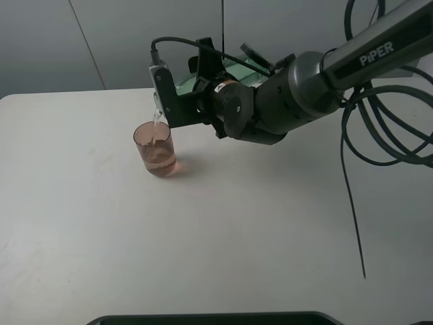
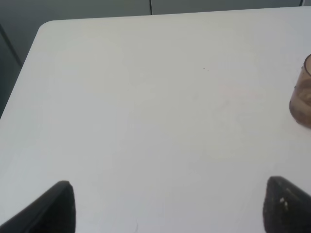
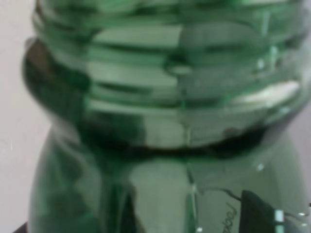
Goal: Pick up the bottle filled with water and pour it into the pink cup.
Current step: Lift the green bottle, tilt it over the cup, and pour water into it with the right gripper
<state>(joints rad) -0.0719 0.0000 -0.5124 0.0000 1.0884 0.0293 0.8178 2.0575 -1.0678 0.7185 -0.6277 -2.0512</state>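
- The right end effector (image 1: pixel 174 100) is clamped on the bottle (image 1: pixel 187 86); one dark finger (image 3: pixel 262 213) shows against the green wall in the right wrist view
- The bottle lies tipped to nearly level in that grip, with its neck reaching out past the fingertips and its body running back toward the wrist; in the high view the end effector hides most of it
- In the right wrist view the bottle (image 3: pixel 160 121) fills almost the whole picture, blurred, with ridged green bands across it
- A thin stream of water (image 1: pixel 157 125) falls from the bottle's mouth, just beyond the right end effector's fingertips, down into the pink cup (image 1: pixel 155 150)
- The pink cup stands upright on the worktop (image 1: pixel 257 223), close under the right end effector's fingertips and slightly ahead of them; its lower part holds water
- The left end effector (image 2: pixel 170 208) has its two dark fingers (image 2: pixel 53 208) set wide apart, with only bare worktop (image 2: pixel 146 107) between them, and it grips nothing
- From the left end effector, the pink cup (image 2: pixel 302 97) is ahead of the fingertips and off to one side, well apart, cut off by the picture's edge
- The right arm (image 1: pixel 375 54) bears the word PiPER, and black cables (image 1: pixel 379 145) loop behind the right end effector's wrist
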